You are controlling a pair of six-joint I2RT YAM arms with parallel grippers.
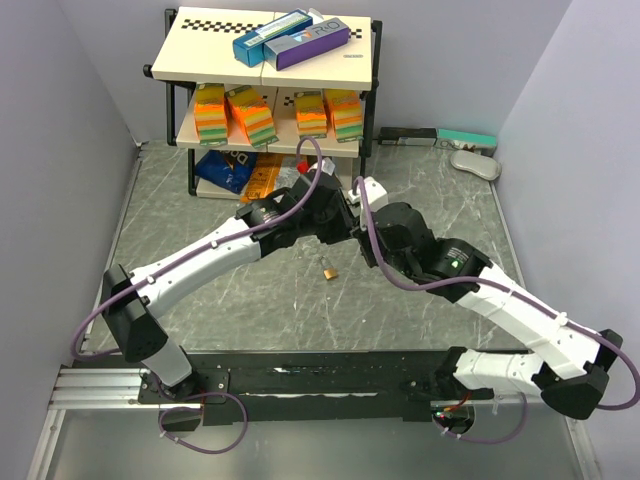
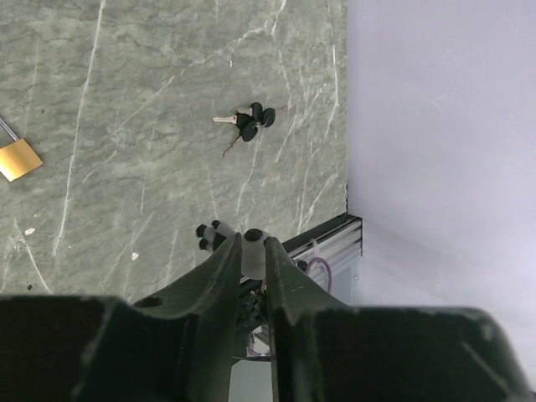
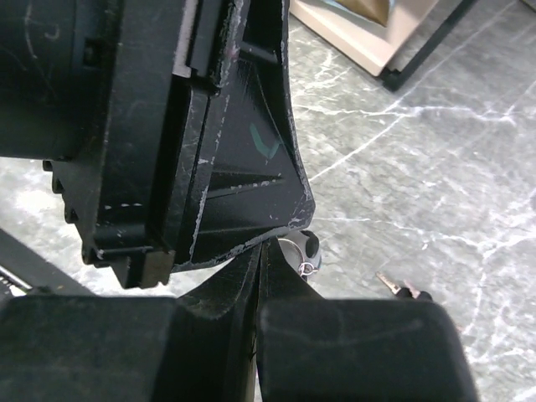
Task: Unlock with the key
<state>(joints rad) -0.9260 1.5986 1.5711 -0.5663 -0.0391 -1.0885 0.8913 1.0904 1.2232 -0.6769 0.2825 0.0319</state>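
Best pinch stiff, likely light keys (image 2: 247, 124) by black heads off bench (image 2: 126, 75); right claw (image 3: 263, 249) pressed together, left claw (image 2: 253, 248) unclear.

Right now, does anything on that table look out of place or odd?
The bunch of keys lies loose on the table, apart from the brass padlock. Two boxes also sit crooked atop the shelf.

padlock (image 2: 18, 159) brass-gold | keys (image 2: 249, 126) blk heads, silver blades | table (image 2: 126, 84) grey-green marble, wht veins
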